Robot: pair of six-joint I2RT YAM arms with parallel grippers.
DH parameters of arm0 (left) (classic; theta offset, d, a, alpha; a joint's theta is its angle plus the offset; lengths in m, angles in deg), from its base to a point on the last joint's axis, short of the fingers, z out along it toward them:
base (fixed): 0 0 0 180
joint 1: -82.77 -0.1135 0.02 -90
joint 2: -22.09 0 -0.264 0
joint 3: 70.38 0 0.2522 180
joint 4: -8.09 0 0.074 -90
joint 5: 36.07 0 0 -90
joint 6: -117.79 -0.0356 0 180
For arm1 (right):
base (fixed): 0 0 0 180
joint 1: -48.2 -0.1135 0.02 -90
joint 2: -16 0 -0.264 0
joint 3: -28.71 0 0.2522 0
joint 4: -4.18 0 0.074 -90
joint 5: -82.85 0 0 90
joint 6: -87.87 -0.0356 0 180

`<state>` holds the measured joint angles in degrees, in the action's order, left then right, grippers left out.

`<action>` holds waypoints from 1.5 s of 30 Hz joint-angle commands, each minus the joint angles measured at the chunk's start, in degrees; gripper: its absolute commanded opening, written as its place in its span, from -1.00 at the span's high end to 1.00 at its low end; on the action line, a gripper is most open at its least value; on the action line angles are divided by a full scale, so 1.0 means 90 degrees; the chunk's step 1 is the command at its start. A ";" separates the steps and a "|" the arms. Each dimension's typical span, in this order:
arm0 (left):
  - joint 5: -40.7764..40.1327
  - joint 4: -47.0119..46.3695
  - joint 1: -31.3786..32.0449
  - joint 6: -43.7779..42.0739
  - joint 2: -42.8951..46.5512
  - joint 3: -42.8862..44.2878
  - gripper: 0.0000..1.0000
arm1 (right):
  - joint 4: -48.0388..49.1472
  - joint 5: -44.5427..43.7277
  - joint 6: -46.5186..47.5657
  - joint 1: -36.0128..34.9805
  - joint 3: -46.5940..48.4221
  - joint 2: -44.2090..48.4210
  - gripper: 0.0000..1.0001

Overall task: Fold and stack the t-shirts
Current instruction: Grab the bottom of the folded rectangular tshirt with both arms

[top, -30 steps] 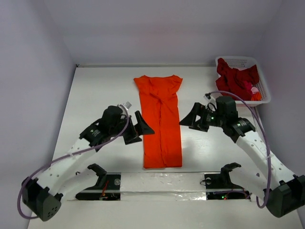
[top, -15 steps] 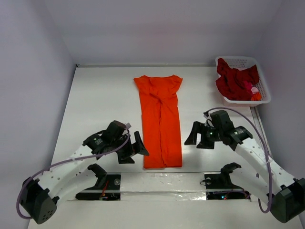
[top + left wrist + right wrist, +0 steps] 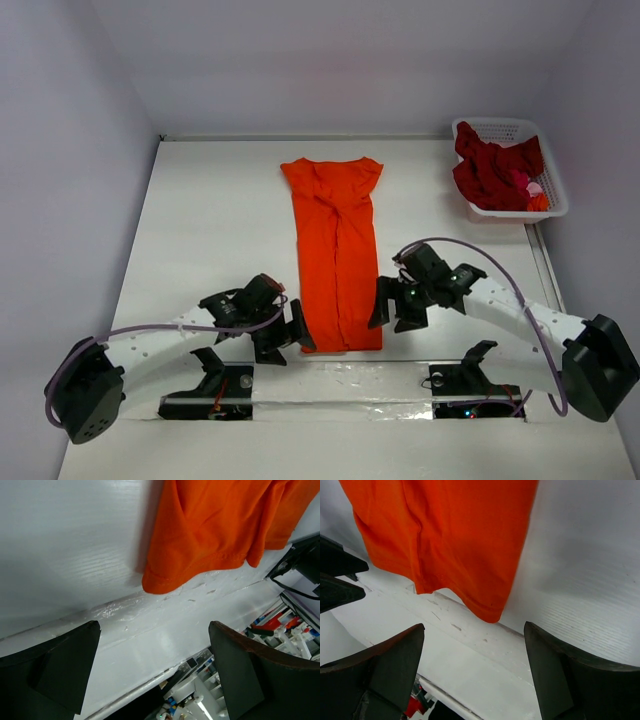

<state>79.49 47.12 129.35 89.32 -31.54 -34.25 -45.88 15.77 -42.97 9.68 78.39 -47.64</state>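
An orange t-shirt [image 3: 335, 250] lies flat mid-table, folded lengthwise into a long strip with its hem toward the near edge. Its near left hem corner [image 3: 155, 582] shows in the left wrist view, its near right hem corner [image 3: 490, 612] in the right wrist view. My left gripper [image 3: 295, 330] sits low beside the left hem corner, open and empty [image 3: 152, 675]. On the other side my right gripper [image 3: 385, 305] stands just off the right hem corner, also open with nothing between its fingers [image 3: 475, 672]. Dark red and pink t-shirts [image 3: 495, 170] are heaped in the basket.
A white lattice basket [image 3: 510, 130] stands at the far right corner, against the right wall. The table's near edge, with a shiny taped strip [image 3: 340, 385] and the arm bases, runs just in front of the shirt's hem. Walls close in the left, back and right sides.
Both grippers have come down and toward the near edge, from beside the middle of the orange strip to its two hem corners. The shirt has not moved.
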 commanded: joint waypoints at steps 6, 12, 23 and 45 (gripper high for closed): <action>-0.0125 -0.1070 0.0117 0.0369 -0.0603 -0.0230 -0.67 | 0.0761 0.0002 -0.0403 -0.0465 -0.0270 -0.0321 -0.69; -0.0359 -0.1392 0.0117 0.0545 -0.0799 -0.0327 -0.65 | 0.1171 0.0188 -0.0628 -0.0583 -0.0631 -0.0488 -0.69; -0.0779 -0.1890 0.0117 0.0994 -0.1014 -0.0581 -0.26 | 0.1894 0.0286 -0.1087 -0.0642 -0.1296 -0.0322 -0.53; -0.2556 -0.0807 0.0117 0.1444 -0.0956 0.0053 -0.01 | 0.2109 0.0159 -0.1009 -0.0642 -0.1218 -0.0205 -0.45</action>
<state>68.89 35.15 130.73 103.64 -40.50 -34.68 -28.72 18.46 -52.92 4.54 67.05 -49.52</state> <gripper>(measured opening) 0.505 0.722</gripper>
